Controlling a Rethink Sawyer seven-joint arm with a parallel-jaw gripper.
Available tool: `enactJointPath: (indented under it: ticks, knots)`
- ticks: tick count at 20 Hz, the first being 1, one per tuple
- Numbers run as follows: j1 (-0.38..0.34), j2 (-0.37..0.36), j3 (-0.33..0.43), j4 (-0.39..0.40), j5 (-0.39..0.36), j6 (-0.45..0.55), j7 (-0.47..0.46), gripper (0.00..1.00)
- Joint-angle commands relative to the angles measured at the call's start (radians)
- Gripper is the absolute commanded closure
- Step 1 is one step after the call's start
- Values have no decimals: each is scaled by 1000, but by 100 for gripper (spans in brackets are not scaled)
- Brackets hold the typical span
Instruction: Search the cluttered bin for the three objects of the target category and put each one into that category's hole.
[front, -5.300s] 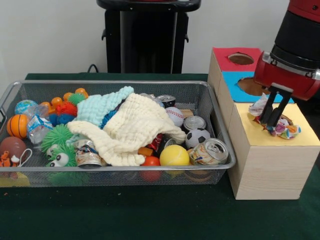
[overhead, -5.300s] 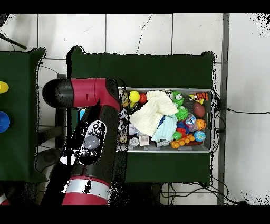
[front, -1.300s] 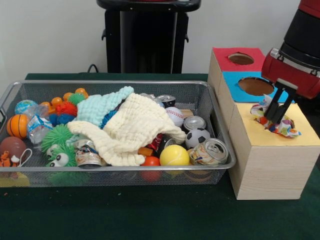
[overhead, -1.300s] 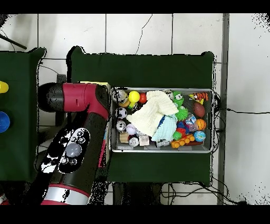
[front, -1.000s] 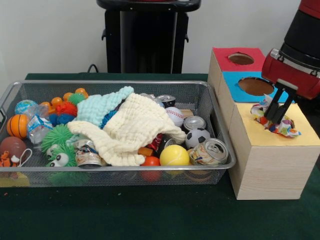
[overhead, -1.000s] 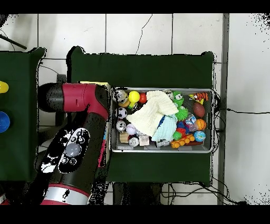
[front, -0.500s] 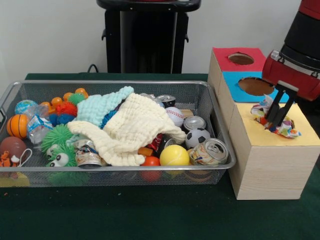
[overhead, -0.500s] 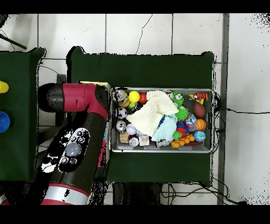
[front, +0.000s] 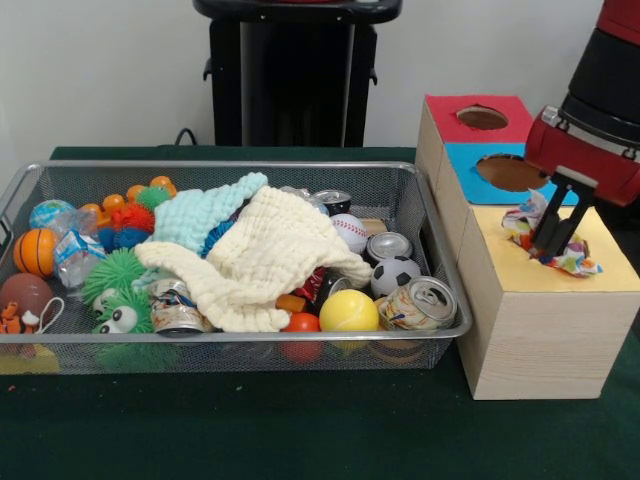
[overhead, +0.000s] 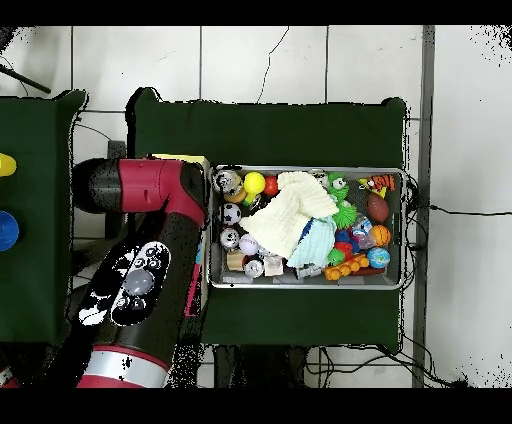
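Note:
A small patterned cloth lies crumpled on the yellow top of the wooden sorting box, over where its hole sits. My gripper comes down from the right, its fingertips together and buried in that cloth. In the wire bin a cream cloth and a teal cloth lie over balls, cans and toys. In the overhead view the red arm covers the box and hides the gripper; the bin shows to its right.
The box also has a blue section with a hole and a red section with a hole. Cans, a yellow ball, a soccer ball and spiky green toys fill the bin.
The gripper has shifted a little to the right over the yellow top while staying in the patterned cloth. The cloth has barely moved. The bin's contents are unchanged.

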Motion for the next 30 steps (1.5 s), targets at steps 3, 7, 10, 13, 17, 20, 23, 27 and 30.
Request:
enactJointPath:
  ticks: [3,7,10,13,17,20,23,27,30]
  knots:
    - [9,50,117,148,38,-24,220,100]
    - [16,57,114,152,42,-32,229,100]
    - [22,58,109,152,44,-25,236,100]
    - [22,60,109,153,47,-26,236,100]
    - [26,62,109,154,50,-22,239,100]
    - [31,65,108,151,50,-19,238,100]
    - [38,76,97,137,44,-11,238,100]
    - [38,81,98,134,44,-7,236,100]
    - [44,87,89,129,41,17,241,100]
